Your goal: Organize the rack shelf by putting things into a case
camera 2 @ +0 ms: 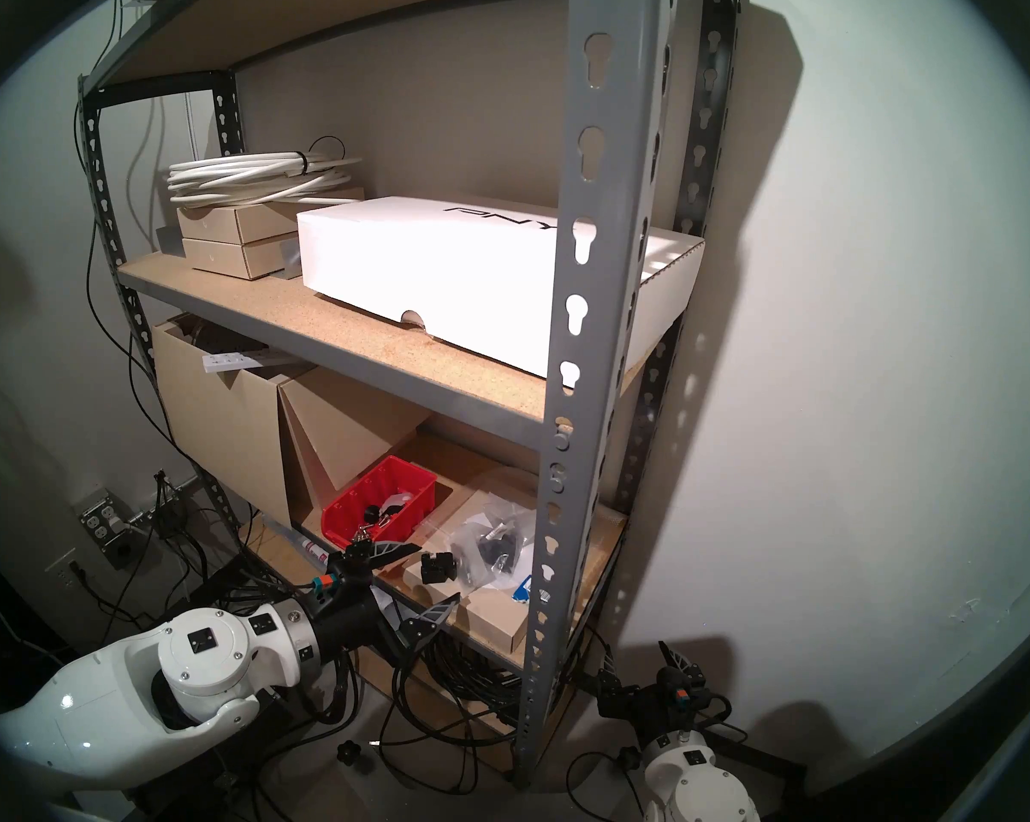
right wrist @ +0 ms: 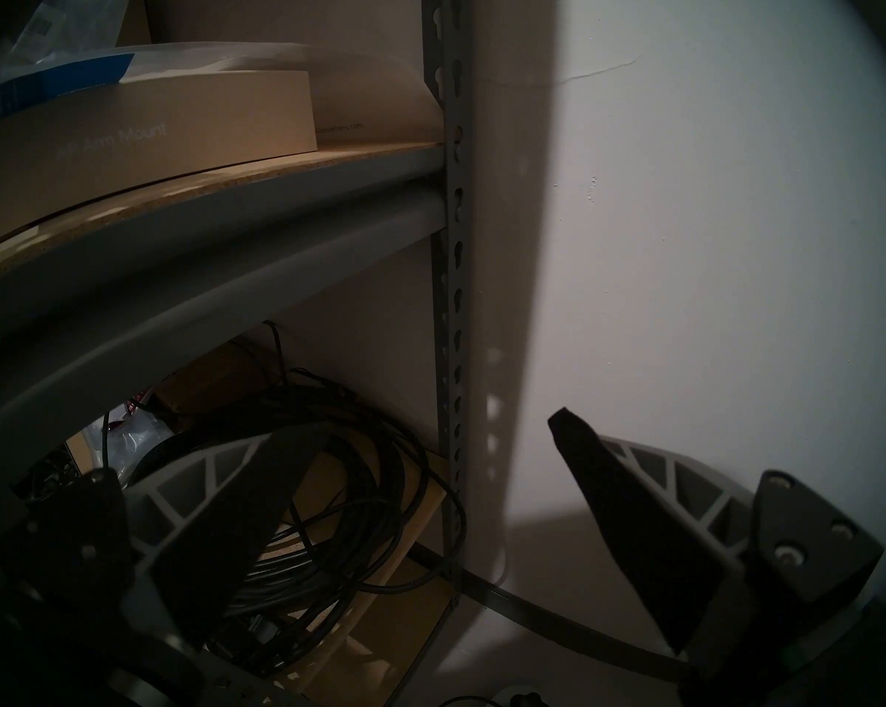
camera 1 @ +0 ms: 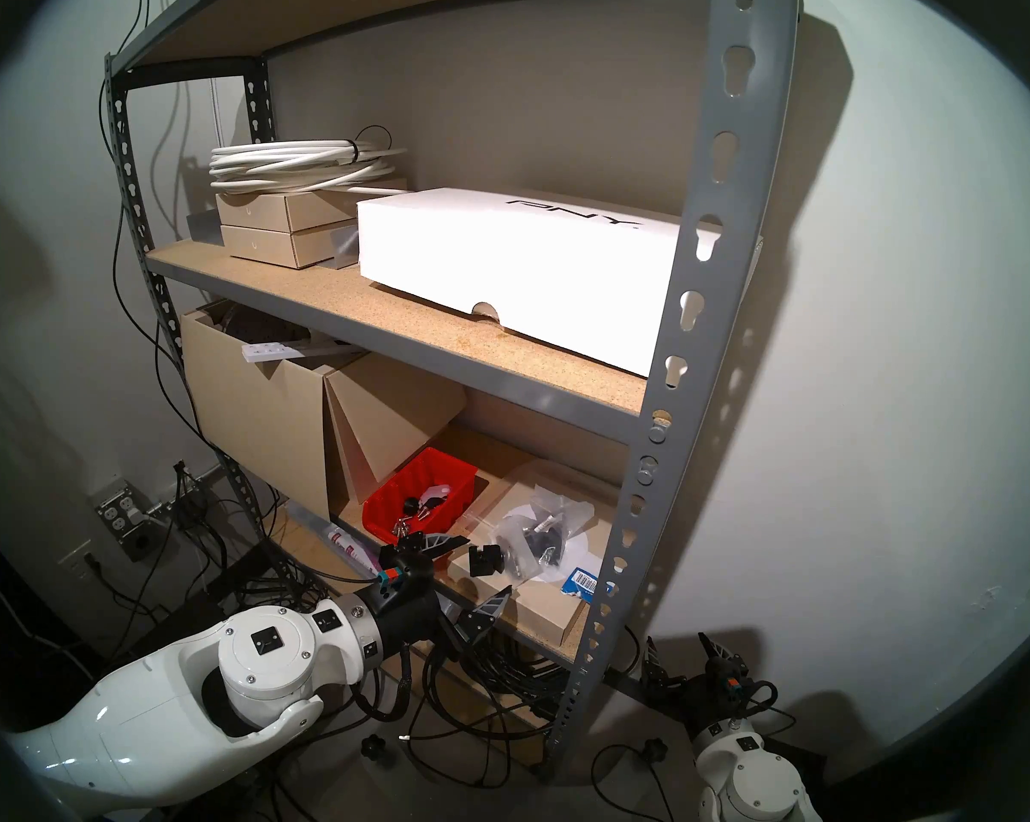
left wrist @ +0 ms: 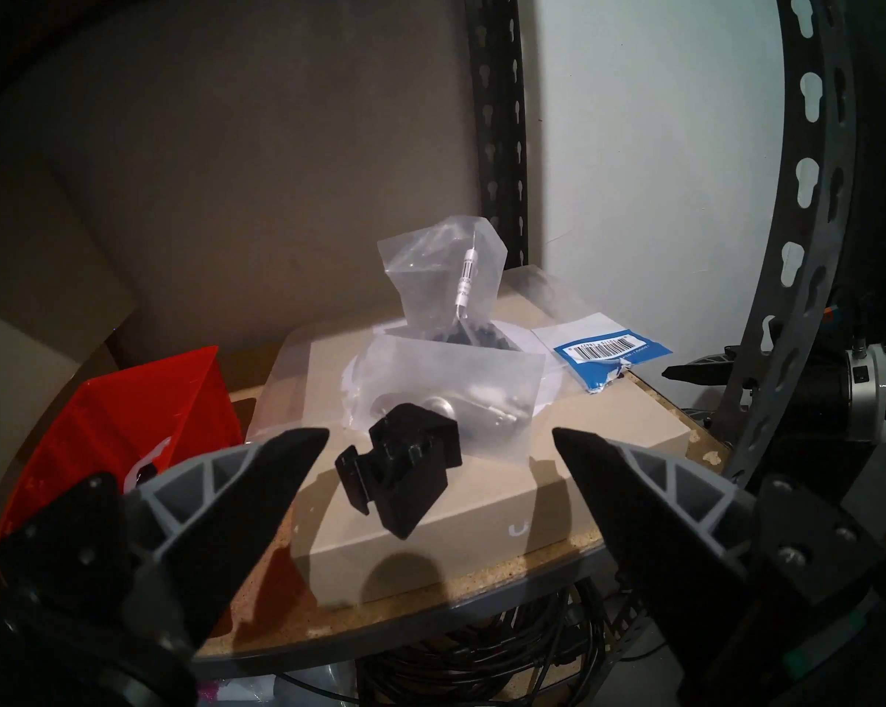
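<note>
The grey rack shelf [camera 1: 696,269] has a red case [camera 1: 417,494] [left wrist: 124,425] on its lower board, holding black knobs and silver screws. To the case's right, on a flat tan box [left wrist: 430,537], lie two clear bags of black parts [camera 1: 536,536]: one stands up with a white barcode label [left wrist: 446,282], the other lies flat [left wrist: 456,384]. A loose black block [left wrist: 405,466] sits in front of them. My left gripper [camera 1: 486,567] [left wrist: 441,433] is open at the shelf edge, its fingers either side of the block, apart from it. My right gripper [camera 1: 675,640] [right wrist: 441,423] hangs open and empty below the shelf.
A blue-and-white barcode packet [left wrist: 604,354] lies on the tan box's right end. Open cardboard boxes [camera 1: 275,411] stand left of the case. The front right upright [left wrist: 797,231] is close by. Black cable coils [right wrist: 328,486] fill the bottom board. A white PNY box [camera 1: 512,269] sits on the board above.
</note>
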`<state>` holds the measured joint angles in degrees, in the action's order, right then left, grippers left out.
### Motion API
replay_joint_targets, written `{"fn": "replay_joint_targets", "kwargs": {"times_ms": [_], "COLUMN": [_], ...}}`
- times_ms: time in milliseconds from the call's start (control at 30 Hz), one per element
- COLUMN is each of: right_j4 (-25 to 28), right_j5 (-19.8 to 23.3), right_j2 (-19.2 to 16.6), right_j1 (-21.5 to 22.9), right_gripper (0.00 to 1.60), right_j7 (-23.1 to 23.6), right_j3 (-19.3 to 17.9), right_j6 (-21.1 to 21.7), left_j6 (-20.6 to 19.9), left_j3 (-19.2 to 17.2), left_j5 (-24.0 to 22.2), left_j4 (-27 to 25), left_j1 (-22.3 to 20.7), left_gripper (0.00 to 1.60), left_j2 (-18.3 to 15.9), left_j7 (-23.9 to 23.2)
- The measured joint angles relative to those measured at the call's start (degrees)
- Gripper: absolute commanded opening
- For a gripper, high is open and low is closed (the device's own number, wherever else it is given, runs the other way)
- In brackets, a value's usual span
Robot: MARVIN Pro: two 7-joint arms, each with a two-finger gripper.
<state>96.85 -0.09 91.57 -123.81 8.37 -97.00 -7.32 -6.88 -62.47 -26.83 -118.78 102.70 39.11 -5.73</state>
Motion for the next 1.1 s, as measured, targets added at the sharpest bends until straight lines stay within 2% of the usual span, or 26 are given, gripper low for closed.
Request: {"fn": "replay_joint_targets", "kwargs": {"times_ms": [333, 767, 800, 933, 1100], "right_j4": [0.00, 0.00, 0.00, 0.00, 0.00], "right_j5": [0.00, 0.00, 0.00, 0.00, 0.00], "right_j2": [0.00, 0.00, 0.00, 0.00, 0.00], "right_j1": [0.00, 0.00, 0.00, 0.00, 0.00], "right_gripper": [1.60, 1.60, 1.60, 1.60, 1.60], "right_j7": [0.00, 0.00, 0.00, 0.00, 0.00], "right_j3": [0.00, 0.00, 0.00, 0.00, 0.00], "right_j6": [0.00, 0.00, 0.00, 0.00, 0.00], "left_j6": [-2.37, -3.59, -3.56, -3.37, -3.13], "left_j3": [0.18, 0.76, 0.81, 1.17, 1.49], "left_j5": [-0.42, 0.71, 0.79, 1.29, 1.78], "left_j4": [1.04, 2.37, 2.49, 3.26, 3.81], "left_j1": [-1.71, -2.93, -2.96, -3.16, -3.28], "left_gripper": [1.60, 1.60, 1.53, 1.46, 1.47], "left_j2": [1.14, 2.16, 2.21, 2.62, 3.09], "left_j7": [-0.65, -0.85, -0.85, -0.97, -1.02]}}
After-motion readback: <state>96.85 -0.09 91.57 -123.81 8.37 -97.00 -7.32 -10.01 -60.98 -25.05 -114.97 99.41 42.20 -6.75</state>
